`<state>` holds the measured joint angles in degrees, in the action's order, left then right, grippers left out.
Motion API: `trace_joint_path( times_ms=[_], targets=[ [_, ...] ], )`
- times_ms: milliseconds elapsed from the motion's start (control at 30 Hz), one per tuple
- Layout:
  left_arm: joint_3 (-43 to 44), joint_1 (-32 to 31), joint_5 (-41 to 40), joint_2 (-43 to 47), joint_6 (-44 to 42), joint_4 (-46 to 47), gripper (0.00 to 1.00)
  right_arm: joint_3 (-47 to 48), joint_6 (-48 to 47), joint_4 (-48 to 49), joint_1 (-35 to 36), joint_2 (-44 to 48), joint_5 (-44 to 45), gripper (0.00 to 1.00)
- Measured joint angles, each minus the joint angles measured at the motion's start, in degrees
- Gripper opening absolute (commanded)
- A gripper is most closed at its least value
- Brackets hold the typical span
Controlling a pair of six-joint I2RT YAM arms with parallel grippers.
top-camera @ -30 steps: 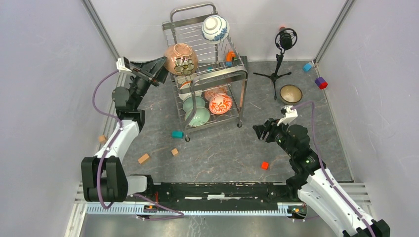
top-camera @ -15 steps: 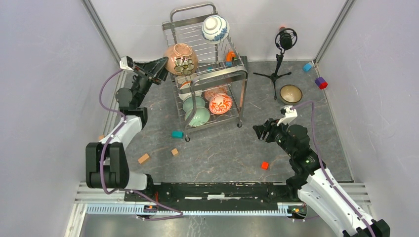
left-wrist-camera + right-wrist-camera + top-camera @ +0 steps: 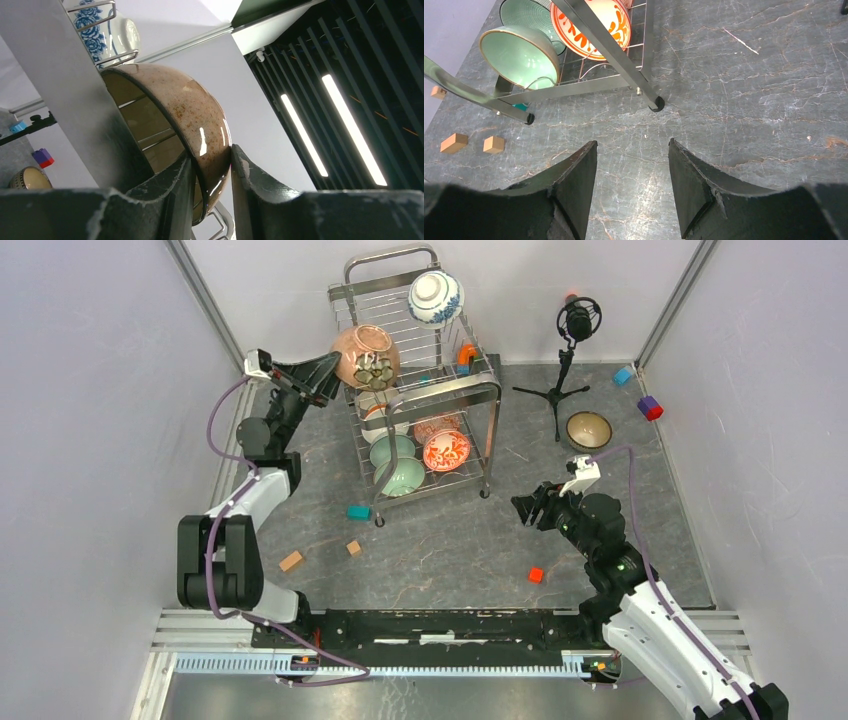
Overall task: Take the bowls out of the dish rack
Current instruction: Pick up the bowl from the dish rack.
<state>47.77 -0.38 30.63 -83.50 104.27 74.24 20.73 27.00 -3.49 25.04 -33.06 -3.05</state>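
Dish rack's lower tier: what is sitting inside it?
A pale green bowl, another green bowl and an orange-patterned bowl stand on edge. Further bowls behind are mostly covered by the upper shelf; count unclear.

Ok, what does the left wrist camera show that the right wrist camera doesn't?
Only the left wrist view: the brown speckled ceramic bowl, its rim pinched between the fingers of the left gripper, and the blue-and-white patterned bowl behind it.
Only the right wrist view: two pale green bowls and the orange-and-white floral bowl on the lower tier, small wooden blocks on the grey stone table, and the open, empty right gripper.
Both: parts of the shiny steel wire dish rack.
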Motion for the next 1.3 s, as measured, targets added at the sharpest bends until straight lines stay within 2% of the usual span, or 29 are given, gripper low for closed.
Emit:
trace_joint_path(
  times_ms=[267,433,767,1067,1133,1300],
  targets=[
    [2.95,0.0,0.04,-1.25,0.92,1.01,0.13,0.0,0.17,0.0,-0.02,-0.02,-0.09,0.6],
    [4.33,0.0,0.0,-1.81,0.94,1.68,0.02,0.0,0.2,0.02,0.0,-0.04,-0.35,0.6],
    [9.75,-2.54,-0.11,-5.07,1.33,3.41,0.02,0.0,0.17,0.0,-0.02,-0.04,-0.79,0.6],
    [12.92,-4.15,-0.07,-5.27,1.22,-1.4,0.02,0.0,0.17,-0.04,-0.02,0.24,-0.92,0.6],
    [13.33,-4.22,-0.11,-5.09,0.92,-2.93,0.02,0.02,0.17,-0.09,0.0,0.46,-0.92,0.62],
    [13.49,-4.28,-0.2,-3.02,-0.57,-7.98,0.02,0.2,0.85,-0.68,0.0,0.83,-0.79,0.79]
  ],
)
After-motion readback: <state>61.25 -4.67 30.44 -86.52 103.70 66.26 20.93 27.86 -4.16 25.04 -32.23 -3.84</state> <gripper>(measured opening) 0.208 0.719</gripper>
